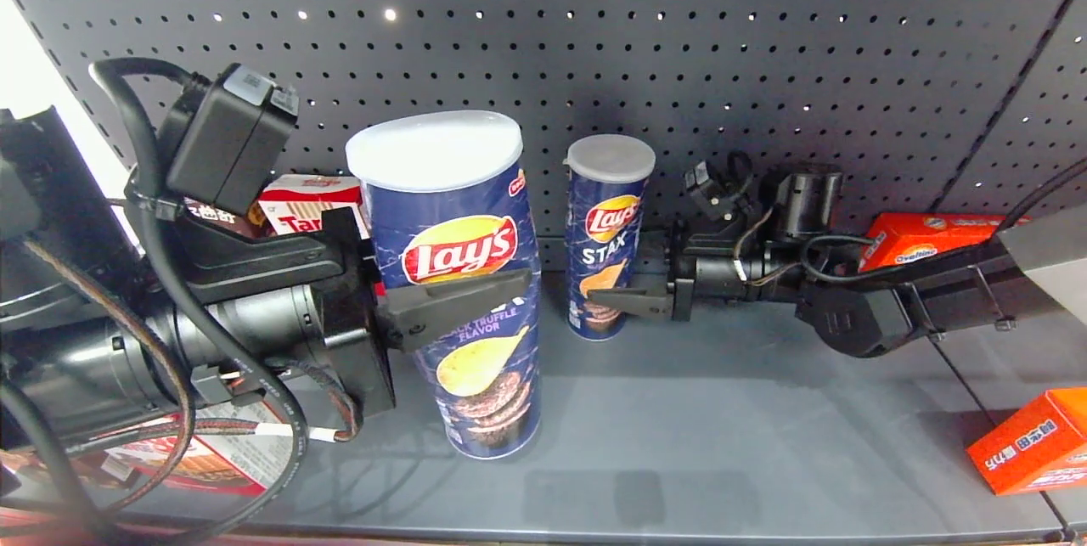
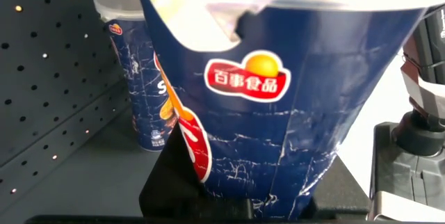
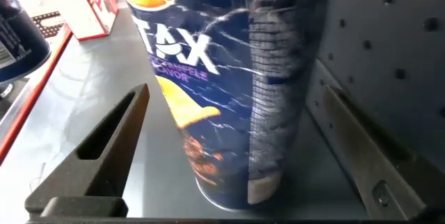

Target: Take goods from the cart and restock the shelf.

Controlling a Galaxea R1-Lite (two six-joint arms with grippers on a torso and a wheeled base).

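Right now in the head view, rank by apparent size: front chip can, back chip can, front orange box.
Front chip can, nearest the camera.
Back chip can.
Front orange box, cut off by the edge, so unsure against the back can.

A tall dark-blue cardboard crisp tube (image 1: pixel 459 249) with a white plastic lid stands upright near the front of the grey metal shelf (image 1: pixel 722 427), its yellow-and-red logo and a picture of crisps facing outward. The left pincer (image 1: pixel 501 261) is clamped round its middle, one finger lying across the front face. Behind it and to its right, close to the perforated back panel, stands a smaller dark-blue crisp tube (image 1: pixel 607 232) of the same design, also upright and lidded, its base flat on the shelf. The right pincer (image 3: pixel 236 99) brackets this one low down, a finger on each side with a gap to the tube's wall. The two tubes stand apart, not touching.
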